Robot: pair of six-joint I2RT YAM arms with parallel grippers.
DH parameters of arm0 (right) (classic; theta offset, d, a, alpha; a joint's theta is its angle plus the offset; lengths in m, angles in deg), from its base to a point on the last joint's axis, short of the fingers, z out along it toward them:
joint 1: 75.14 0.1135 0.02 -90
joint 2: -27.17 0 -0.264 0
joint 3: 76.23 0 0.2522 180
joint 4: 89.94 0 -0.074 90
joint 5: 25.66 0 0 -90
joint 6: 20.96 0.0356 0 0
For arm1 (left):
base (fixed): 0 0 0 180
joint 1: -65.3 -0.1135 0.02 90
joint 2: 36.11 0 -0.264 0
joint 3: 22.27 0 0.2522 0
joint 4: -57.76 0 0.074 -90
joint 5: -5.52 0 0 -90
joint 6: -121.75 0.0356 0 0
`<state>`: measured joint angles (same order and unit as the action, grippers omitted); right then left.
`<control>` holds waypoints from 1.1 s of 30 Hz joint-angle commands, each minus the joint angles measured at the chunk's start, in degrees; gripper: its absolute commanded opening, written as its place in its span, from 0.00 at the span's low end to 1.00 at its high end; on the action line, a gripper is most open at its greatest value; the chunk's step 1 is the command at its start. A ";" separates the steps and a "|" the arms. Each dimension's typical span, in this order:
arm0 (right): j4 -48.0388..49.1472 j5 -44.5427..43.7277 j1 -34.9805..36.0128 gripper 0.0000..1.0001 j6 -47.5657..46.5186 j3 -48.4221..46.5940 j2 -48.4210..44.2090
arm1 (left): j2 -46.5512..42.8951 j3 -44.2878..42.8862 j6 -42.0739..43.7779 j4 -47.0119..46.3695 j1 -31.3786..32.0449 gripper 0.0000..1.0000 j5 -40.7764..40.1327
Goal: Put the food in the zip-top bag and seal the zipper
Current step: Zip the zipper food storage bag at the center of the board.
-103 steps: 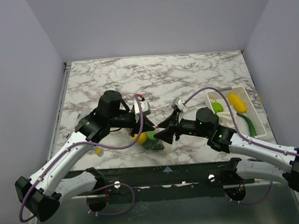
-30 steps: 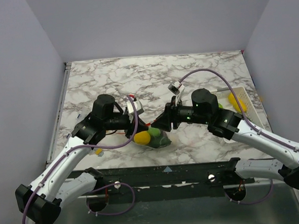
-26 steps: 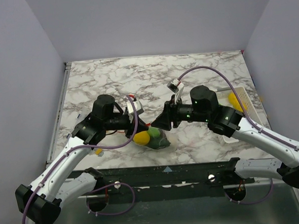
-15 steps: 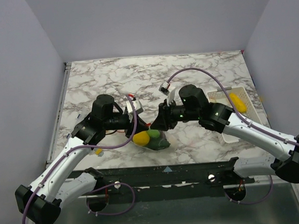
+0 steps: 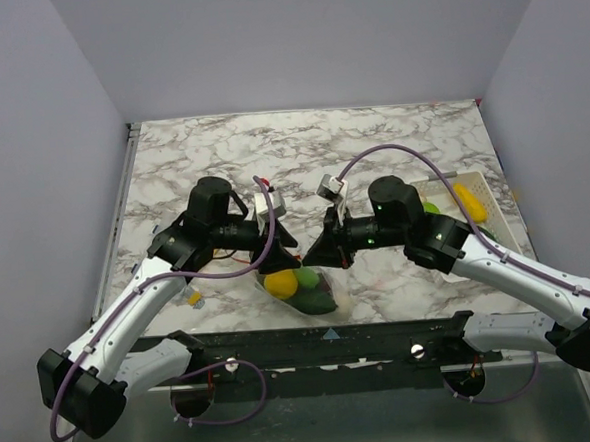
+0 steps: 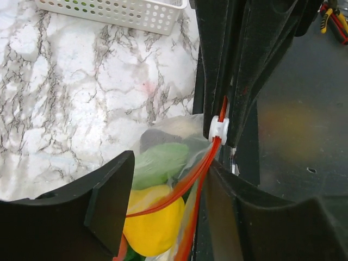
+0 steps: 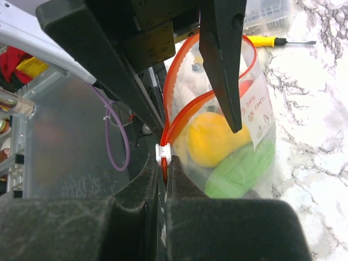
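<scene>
The zip-top bag (image 5: 309,288) hangs between both grippers near the table's front edge, holding food: a yellow piece (image 5: 280,284) and green pieces (image 5: 314,292). In the right wrist view my right gripper (image 7: 165,169) is shut on the red-orange zipper (image 7: 182,111) just below its white slider (image 7: 165,153). The yellow piece (image 7: 217,138) and a green piece (image 7: 239,168) show through the plastic. My left gripper (image 6: 171,168) is open, its fingers on either side of the bag's mouth, with the zipper (image 6: 185,185) and slider (image 6: 218,129) running between them.
A white slotted basket (image 5: 509,236) stands at the right with a yellow food piece (image 5: 469,199) in it, partly behind the right arm. The basket (image 6: 109,11) also shows in the left wrist view. A yellow-handled screwdriver (image 7: 266,41) lies on the marble beyond the bag.
My left gripper has opened and let go of the bag's mouth. My right gripper has closed on the zipper by the slider. The bag has shifted toward the front edge.
</scene>
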<state>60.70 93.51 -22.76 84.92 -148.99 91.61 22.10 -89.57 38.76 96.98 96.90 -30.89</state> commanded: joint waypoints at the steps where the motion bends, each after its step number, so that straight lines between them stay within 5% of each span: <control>1: 2.85 3.61 -0.06 0.00 -3.44 -0.08 -1.62 | 1.65 -2.09 0.82 0.67 -0.76 0.47 3.94; 9: -1.27 0.34 -0.06 0.02 -3.22 -1.44 -1.09 | 0.21 -0.72 2.01 0.86 -0.77 0.08 3.68; 12: -5.64 -3.19 -0.07 0.24 -1.23 -4.37 0.33 | -1.10 0.22 1.35 -0.19 -0.75 0.00 3.10; 18: -15.63 -6.20 -0.08 0.48 3.25 -11.55 3.83 | -2.82 1.61 0.30 -1.80 -0.80 0.00 1.16; 25: -19.38 -6.10 -0.08 0.50 4.52 -15.97 6.04 | -3.55 2.03 -0.24 -2.38 -0.79 0.00 1.10; 33: -21.91 -3.04 -0.09 0.29 2.43 -18.82 8.75 | -3.46 2.12 -0.50 -2.49 -0.79 0.00 1.58</control>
<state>42.17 88.64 -23.07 88.46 -165.93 99.29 19.89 -87.65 38.54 96.91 96.42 -29.87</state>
